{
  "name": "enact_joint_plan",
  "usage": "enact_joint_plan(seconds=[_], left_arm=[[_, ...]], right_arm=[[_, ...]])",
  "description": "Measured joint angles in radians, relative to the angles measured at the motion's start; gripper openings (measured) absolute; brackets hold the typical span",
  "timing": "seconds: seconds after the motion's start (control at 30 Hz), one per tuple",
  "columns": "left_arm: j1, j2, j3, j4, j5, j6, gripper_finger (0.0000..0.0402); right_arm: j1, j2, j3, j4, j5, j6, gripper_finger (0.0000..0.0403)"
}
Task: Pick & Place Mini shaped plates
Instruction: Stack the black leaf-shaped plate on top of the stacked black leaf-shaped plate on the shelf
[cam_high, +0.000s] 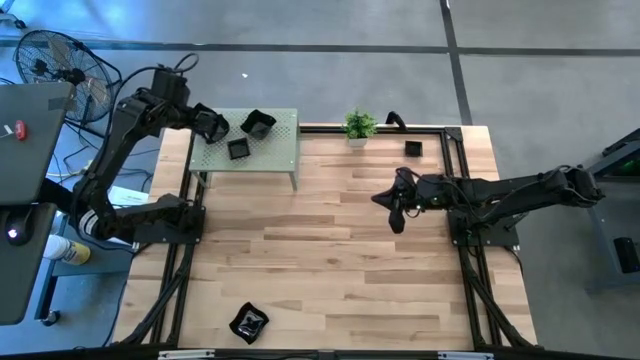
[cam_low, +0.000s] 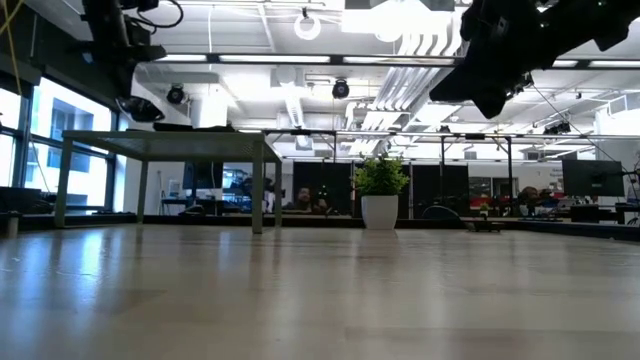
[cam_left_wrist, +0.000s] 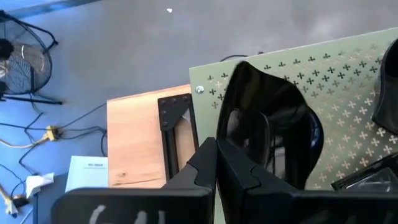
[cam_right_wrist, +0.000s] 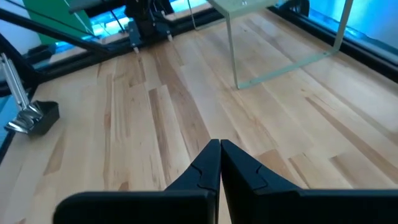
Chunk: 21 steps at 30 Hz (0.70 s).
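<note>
My left gripper (cam_high: 212, 125) is shut on a glossy black mini plate (cam_left_wrist: 267, 124), just above the left end of the small green perforated table (cam_high: 280, 140). Two more black plates (cam_high: 257, 124) (cam_high: 238, 149) lie on that green table. Another plate (cam_high: 413, 149) rests on the wooden table at the far right. One more plate (cam_high: 248, 322) lies near the front edge. My right gripper (cam_high: 395, 200) hangs shut over the wood right of centre, and nothing is between its fingers (cam_right_wrist: 219, 149). My left gripper has the plate by its rim (cam_left_wrist: 231, 146), at the ends of its shut fingers. The fingers themselves hide the exact spot. They slant down from the table's left side. The plate stands on edge, its hollow side showing, lifted just clear of the green table top (cam_left_wrist: 348, 81).
A small potted plant (cam_high: 359, 126) stands at the far edge beside the green table. A black frame (cam_high: 455, 160) borders the wooden table. A fan (cam_high: 60, 60) and cables lie on the floor beyond the left side. Bare wood stretches across the table's middle.
</note>
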Motion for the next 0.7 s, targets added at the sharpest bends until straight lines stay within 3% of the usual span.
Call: enact_joint_plan(seconds=[0.2, 0.7], left_arm=[[-0.079, 0.001, -0.033, 0.01, -0.088, -0.05, 0.0], [-0.087, 0.012, -0.045, 0.019, -0.103, -0.141, 0.0]], right_arm=[[0.0, 0.0, 0.0, 0.052, 0.0, -0.003, 0.0007], [0.0, 0.0, 0.0, 0.075, 0.0, -0.004, 0.0007]])
